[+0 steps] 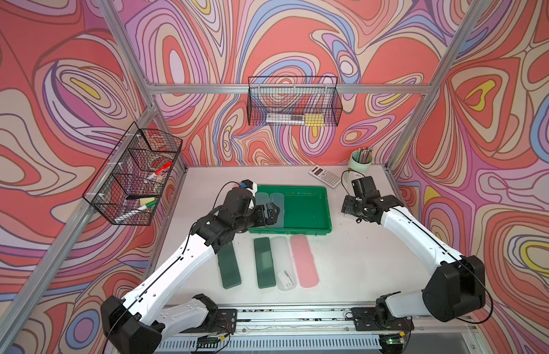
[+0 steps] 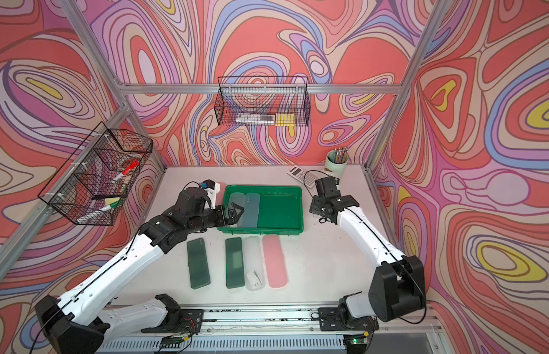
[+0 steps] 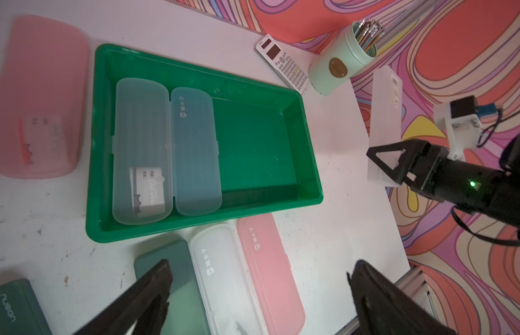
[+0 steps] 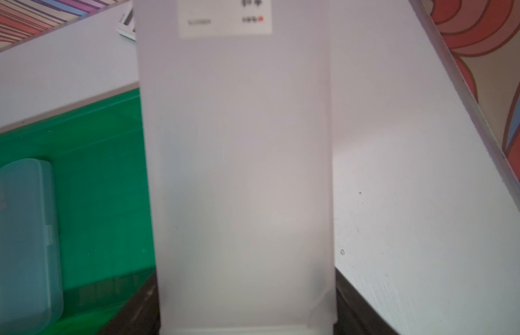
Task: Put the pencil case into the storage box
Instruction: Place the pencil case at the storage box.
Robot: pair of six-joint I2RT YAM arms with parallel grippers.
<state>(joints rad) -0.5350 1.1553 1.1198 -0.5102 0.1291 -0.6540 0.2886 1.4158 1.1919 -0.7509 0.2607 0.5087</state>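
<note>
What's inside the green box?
A clear pencil case and a bluish pencil case lie side by side at one end of the green box. The clear one shows a paper slip; the bluish one's contents can't be seen.

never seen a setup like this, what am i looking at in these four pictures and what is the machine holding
Two robot arms work over a table. Two pictures look down from above through twin cameras; the other two come from a camera on each wrist. The storage box is the green tray; a pale pencil case and a bluish pencil case lie side by side in it. Before it lie four more in a row: two dark green cases, a clear case, a pink case; a second pink case lies beside the tray. A calculator and a cup of pencils sit at the far edge. The left gripper hovers open and empty above the tray. The right gripper is shut on a frosted white pencil case, filling its wrist view.
</note>
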